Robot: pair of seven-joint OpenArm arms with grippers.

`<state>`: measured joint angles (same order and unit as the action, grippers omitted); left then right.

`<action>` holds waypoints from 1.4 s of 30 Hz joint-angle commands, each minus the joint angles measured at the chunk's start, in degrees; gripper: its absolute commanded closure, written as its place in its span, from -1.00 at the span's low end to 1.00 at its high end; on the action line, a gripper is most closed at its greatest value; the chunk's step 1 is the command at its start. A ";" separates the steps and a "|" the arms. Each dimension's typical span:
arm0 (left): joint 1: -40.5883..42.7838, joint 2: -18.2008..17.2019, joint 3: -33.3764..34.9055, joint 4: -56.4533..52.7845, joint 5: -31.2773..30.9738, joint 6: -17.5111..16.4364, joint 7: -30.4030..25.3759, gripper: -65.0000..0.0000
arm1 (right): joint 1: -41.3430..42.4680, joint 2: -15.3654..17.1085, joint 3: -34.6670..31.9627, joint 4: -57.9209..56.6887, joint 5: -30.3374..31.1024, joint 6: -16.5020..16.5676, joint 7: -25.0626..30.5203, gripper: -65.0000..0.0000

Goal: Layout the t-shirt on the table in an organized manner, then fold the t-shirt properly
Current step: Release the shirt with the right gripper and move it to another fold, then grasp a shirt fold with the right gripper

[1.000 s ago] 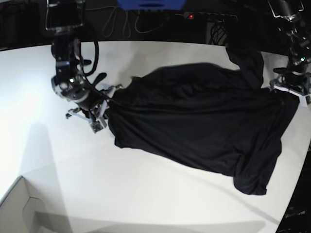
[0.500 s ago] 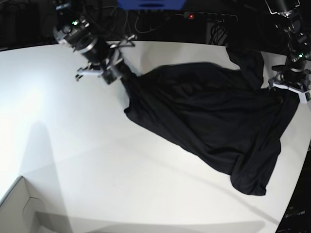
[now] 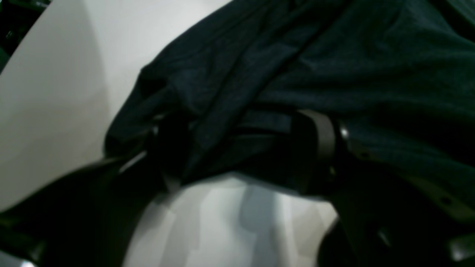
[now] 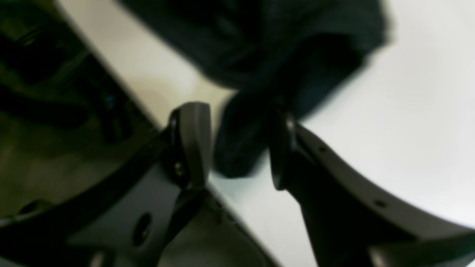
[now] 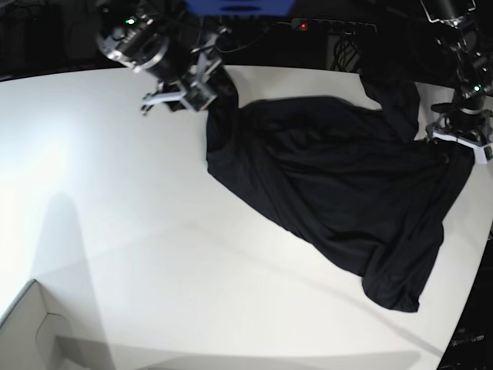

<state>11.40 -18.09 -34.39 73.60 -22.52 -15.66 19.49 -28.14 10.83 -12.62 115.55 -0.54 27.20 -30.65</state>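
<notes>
The black t-shirt lies rumpled across the right half of the white table, stretched from the far left to a bunched corner at the near right. My right gripper sits at the shirt's far-left tip near the table's back edge. In the right wrist view its jaws stand apart with a fold of t-shirt loose between them. My left gripper rests at the shirt's right edge. Seen from the left wrist, its fingers are spread wide with bunched t-shirt across them.
A white cardboard box corner juts in at the near left. Behind the table's back edge are cables and a power strip with a red light. The table's curved edge runs close past the left gripper on the right.
My right gripper carried the shirt's left end from mid-table up to the back edge, stretching the cloth, and its jaws have now parted. The left arm stayed put.
</notes>
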 commanded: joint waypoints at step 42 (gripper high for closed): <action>-0.19 -1.03 -0.29 0.81 0.06 -0.12 -1.24 -0.28 | 32.49 -12.37 3.61 -20.56 0.76 7.48 -3.68 1.00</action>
<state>11.60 -18.04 -34.37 73.54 -22.22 -15.66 19.68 3.33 -1.13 -9.04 94.13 -1.06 34.59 -36.10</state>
